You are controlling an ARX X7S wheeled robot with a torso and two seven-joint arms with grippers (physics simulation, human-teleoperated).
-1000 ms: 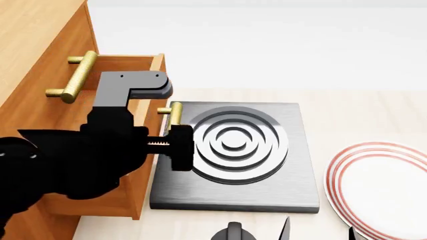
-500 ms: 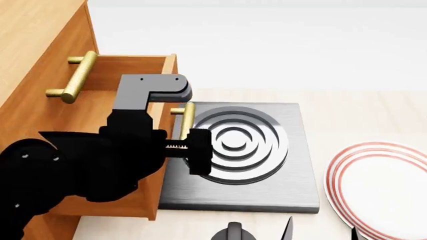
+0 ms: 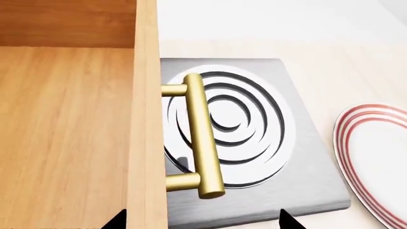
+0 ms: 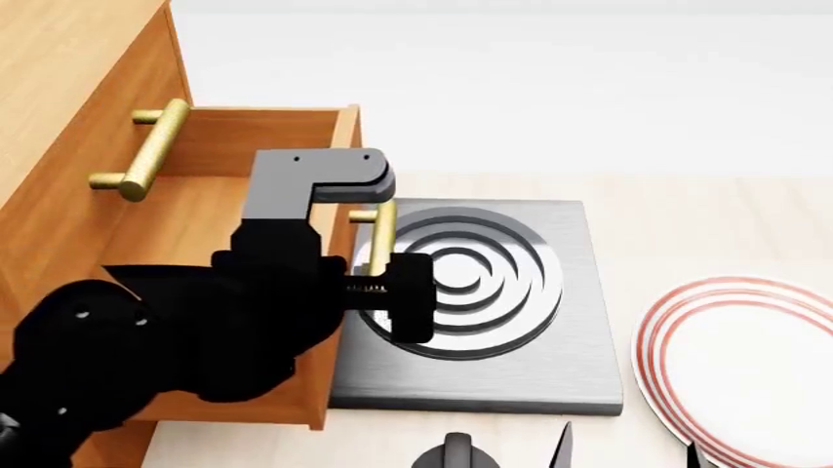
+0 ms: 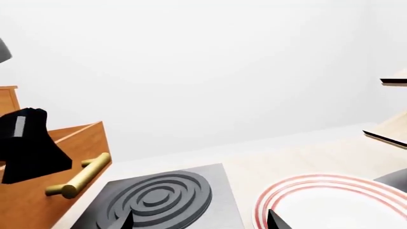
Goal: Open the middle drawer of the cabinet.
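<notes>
The cabinet (image 4: 78, 107) occupies the left side of the head view. The middle drawer (image 4: 280, 132) stands partly pulled out, its front edge overhanging the left edge of the black hotplate (image 4: 521, 322). The top drawer handle (image 4: 146, 151) sits at upper left, flush with the cabinet face.

The left hand (image 4: 384, 283) is at the middle drawer's brass handle (image 3: 202, 138), centre of the head view. From that view the hand appears open around the bar. The left wrist view shows the bar lying between the two finger tips at the bottom edge of the frame, but contact itself is not visible.

The right hand (image 5: 197, 222) shows only as two dark tips low in the right wrist view, spread apart and holding nothing, above the striped plate (image 4: 748, 370).

Step in hand: the pull stroke. The drawer is judged part open. The next move calls for a straight draw along the drawer's travel, open fingers kept hooked behind the bar.
</notes>
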